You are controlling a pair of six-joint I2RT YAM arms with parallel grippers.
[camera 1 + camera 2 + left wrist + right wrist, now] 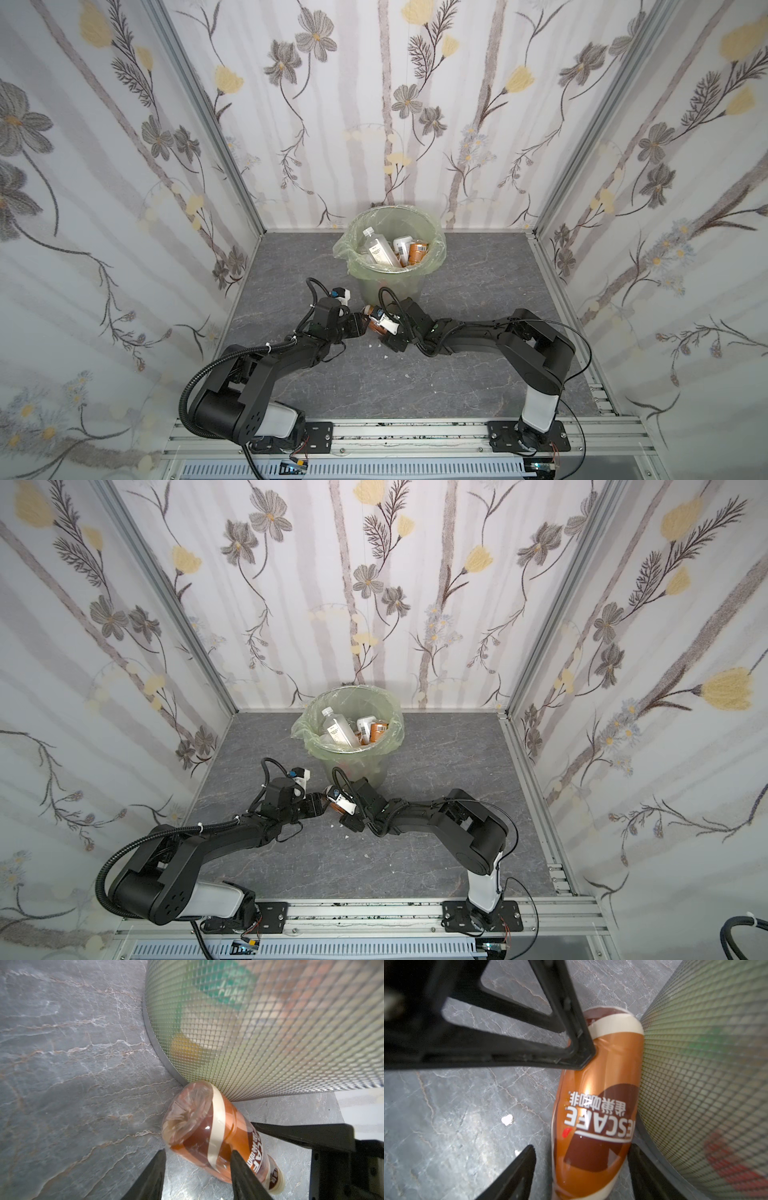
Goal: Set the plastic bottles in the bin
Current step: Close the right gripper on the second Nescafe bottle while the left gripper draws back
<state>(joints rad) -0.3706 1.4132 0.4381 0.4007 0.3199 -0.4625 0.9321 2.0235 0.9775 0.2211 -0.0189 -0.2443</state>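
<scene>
Pickup of the brown-and-white bottle (205, 1136), lying on the counter (415, 382) against the bin's (409, 284) base, lower centre in both top views. Left hand (197, 1152) grips it; right hand (581, 1148) straddles it, half open. Next, probably: lift over the rim.

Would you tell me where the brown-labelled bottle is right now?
In both top views the brown-labelled bottle lies on the table against the near base of the bin, between the left hand and right hand.

Lab booth: wallpapered panels (374, 124), aluminium frame (208, 116)
</scene>
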